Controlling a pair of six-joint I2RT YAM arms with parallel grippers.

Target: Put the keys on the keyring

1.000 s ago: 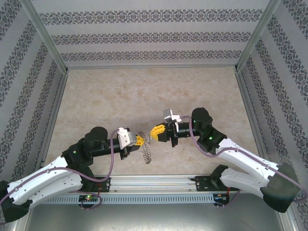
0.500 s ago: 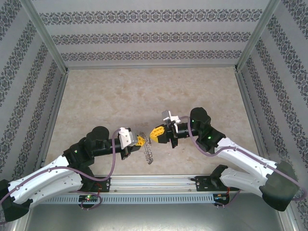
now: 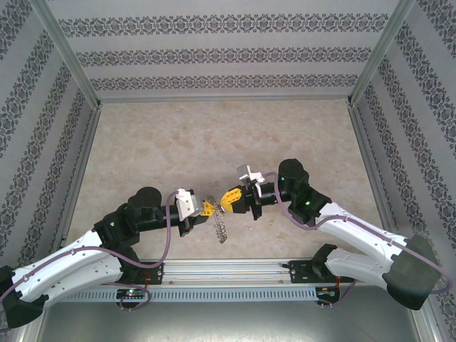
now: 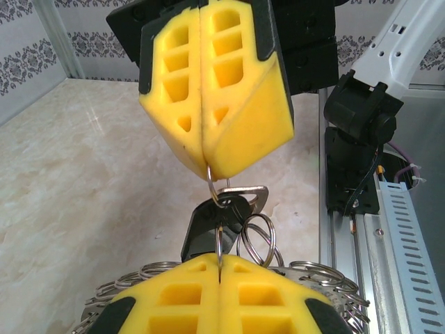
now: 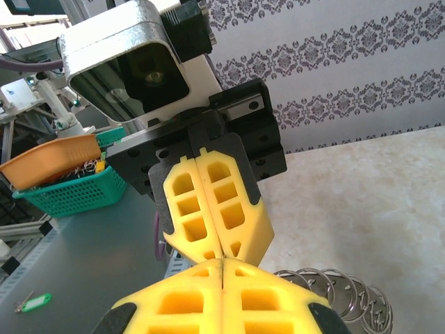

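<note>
Left wrist view: left gripper (image 4: 220, 270) and right gripper (image 4: 206, 158), tip to tip, the left clamped shut on one loop of the keyring (image 4: 135, 280), the right on a small ring at the key. Key (image 4: 211, 224) hangs between them.

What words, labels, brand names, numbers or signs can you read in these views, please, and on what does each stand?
None can be read.
The green tag: its white label is too small to read.
The key and the keyring: no marking visible.
The wallpaper: ornament, not lettering.
</note>
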